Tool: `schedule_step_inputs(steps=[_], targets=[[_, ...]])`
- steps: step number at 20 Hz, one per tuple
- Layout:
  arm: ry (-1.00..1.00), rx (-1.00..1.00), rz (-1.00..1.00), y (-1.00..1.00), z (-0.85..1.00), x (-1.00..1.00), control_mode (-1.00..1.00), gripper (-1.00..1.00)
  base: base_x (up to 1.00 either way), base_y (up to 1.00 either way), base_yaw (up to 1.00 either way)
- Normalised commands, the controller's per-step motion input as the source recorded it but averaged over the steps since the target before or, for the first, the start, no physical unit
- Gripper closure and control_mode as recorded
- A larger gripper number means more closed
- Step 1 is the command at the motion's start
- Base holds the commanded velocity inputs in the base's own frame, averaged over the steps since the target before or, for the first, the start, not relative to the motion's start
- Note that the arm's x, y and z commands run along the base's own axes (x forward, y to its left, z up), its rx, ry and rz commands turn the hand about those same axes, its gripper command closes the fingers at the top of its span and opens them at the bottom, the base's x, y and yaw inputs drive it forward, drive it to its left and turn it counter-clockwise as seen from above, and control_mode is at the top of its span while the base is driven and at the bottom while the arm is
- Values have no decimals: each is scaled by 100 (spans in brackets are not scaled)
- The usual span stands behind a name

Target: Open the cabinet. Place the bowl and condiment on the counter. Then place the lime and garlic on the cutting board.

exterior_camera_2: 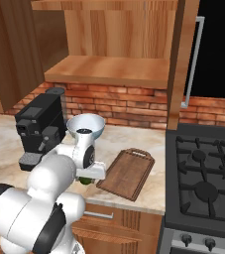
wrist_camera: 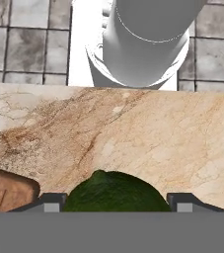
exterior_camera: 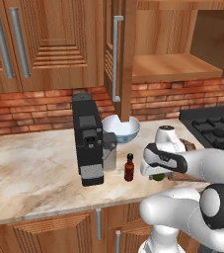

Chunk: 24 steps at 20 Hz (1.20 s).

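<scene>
The cabinet (exterior_camera_2: 114,44) stands open, the bowl (exterior_camera: 120,128) and condiment (exterior_camera: 129,168) upright on the counter (exterior_camera: 29,163).

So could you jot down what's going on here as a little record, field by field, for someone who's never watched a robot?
cabinet: doors open, shelf bare
bowl: on the counter, beside the coffee machine
condiment: upright on the counter, right of the coffee machine
lime: on the counter between the claw's tips, beside the cutting board
cutting board: near the stove, nothing on it
claw: low over the counter, a tip at each side of the lime
garlic: can't spot it
</scene>
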Motion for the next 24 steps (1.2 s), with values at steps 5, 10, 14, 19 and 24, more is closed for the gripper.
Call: schedule_step_inputs(steps=[5, 10, 14, 19, 24], targets=[[-3, -3, -2, -15, 48, -2, -100, 100, 0, 0, 0], [1, -7, -4, -24, 43, 0, -100, 100, 0, 0, 0], [4, -6, -4, -32, 41, 3, -100, 100, 0, 0, 0], [3, -5, -4, -31, 42, 13, -100, 100, 0, 0, 0], [2, -4, -5, -32, 28, 24, -100, 100, 0, 0, 0]])
